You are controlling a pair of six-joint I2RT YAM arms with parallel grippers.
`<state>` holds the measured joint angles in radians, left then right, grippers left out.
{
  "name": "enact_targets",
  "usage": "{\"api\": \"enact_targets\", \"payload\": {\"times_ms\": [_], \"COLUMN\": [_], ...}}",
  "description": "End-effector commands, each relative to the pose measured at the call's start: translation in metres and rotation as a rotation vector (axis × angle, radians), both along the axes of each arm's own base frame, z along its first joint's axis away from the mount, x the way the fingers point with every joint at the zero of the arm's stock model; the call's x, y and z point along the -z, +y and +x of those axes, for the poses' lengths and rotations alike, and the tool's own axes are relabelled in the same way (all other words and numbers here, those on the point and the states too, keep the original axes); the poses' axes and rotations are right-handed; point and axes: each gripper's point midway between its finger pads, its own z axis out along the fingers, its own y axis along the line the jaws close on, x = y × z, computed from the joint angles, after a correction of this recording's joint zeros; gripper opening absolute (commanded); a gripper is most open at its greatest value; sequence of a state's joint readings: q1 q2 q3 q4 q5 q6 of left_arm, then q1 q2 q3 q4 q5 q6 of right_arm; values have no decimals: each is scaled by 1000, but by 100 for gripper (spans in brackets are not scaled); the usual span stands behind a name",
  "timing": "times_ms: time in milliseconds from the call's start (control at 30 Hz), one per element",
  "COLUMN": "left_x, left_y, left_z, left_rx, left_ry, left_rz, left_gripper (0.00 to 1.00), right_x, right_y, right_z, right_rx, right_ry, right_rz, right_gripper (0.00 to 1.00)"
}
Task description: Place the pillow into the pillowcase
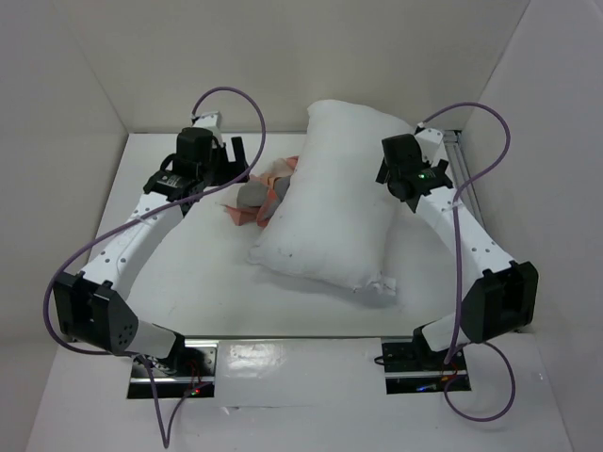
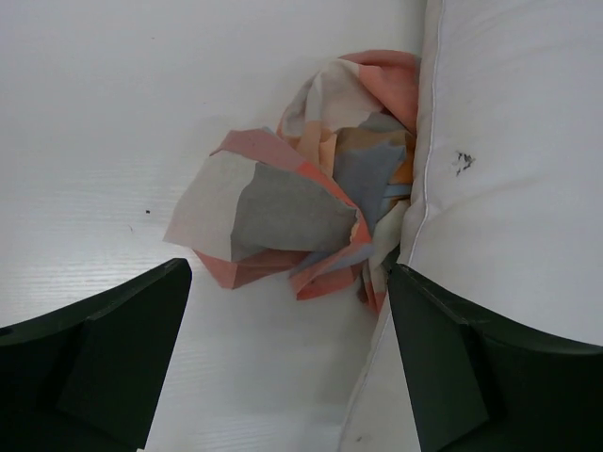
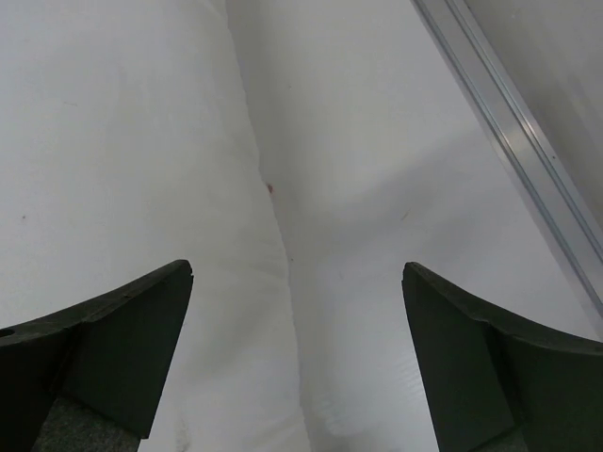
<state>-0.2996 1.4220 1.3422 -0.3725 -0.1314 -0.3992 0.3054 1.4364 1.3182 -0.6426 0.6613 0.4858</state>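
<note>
Pillow, one, plain white, lies diagonally across the tabletop, with one crumpled checked pillowcase bunched against its left edge. Jaws of the left arm gape wide over the pillowcase, holding nothing. Those of the right arm stand equally wide at the pillow's right edge, empty. Only the left wrist view catches a dark mark beside the pillow's seam. The right wrist and top external views show a metal rail edging the tabletop. Two purple cables arc above the arms.

White table, matte, faintly ribbed. White walls enclose back and both sides. Metal rail along right table edge.
</note>
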Motion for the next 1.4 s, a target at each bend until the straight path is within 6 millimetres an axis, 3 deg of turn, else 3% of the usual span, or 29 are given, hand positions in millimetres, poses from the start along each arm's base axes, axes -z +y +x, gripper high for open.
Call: {"api": "enact_targets", "payload": {"times_ms": [0,100,367,600,800,833,933,1000,1033,1067,1100,1133,1200,1300,1333,1367], "left_x": [-10,-10,-6,12,40,43,67,86,93,99,106,119,123,133,136,134], "left_y": [-8,-8,-12,-3,12,9,21,23,21,17,16,14,11,3,-3,-10], "left_z": [1,-1,-1,10,24,24,31,34,35,34,34,34,33,30,28,28], "left_rx": [41,41,61,-29,-64,-50,-59,-47,-41,-18,-5,-1,24,51,66,94], "left_ry": [-21,-22,-9,94,220,246,317,379,398,415,431,463,477,503,515,505], "left_rz": [-31,-31,-39,-6,-40,-85,-153,-209,-213,-220,-215,-219,-225,-262,-266,-264], "left_gripper": [100,100,100,98,96,96,96,96,96,96,96,97,97,96,94,94], "right_x": [0,5,-12,-26,2,4,37,63,72,73,68,66,33,-14,-45,-60], "right_y": [-6,-3,10,50,103,125,155,163,160,156,153,148,127,96,90,81], "right_z": [-2,-3,-5,-23,-44,-51,-59,-58,-58,-55,-46,-45,-26,-14,-8,-11], "right_rx": [57,43,-64,-321,-567,-670,-776,-762,-742,-721,-703,-676,-579,-478,-456,-430], "right_ry": [-4,10,-55,-96,10,23,95,157,176,171,149,155,56,-62,-129,-151], "right_rz": [-16,-6,46,182,359,437,559,588,578,559,539,519,425,292,266,239], "right_gripper": [100,100,100,100,100,100,100,100,90,71,23,0,0,0,0,0]}}
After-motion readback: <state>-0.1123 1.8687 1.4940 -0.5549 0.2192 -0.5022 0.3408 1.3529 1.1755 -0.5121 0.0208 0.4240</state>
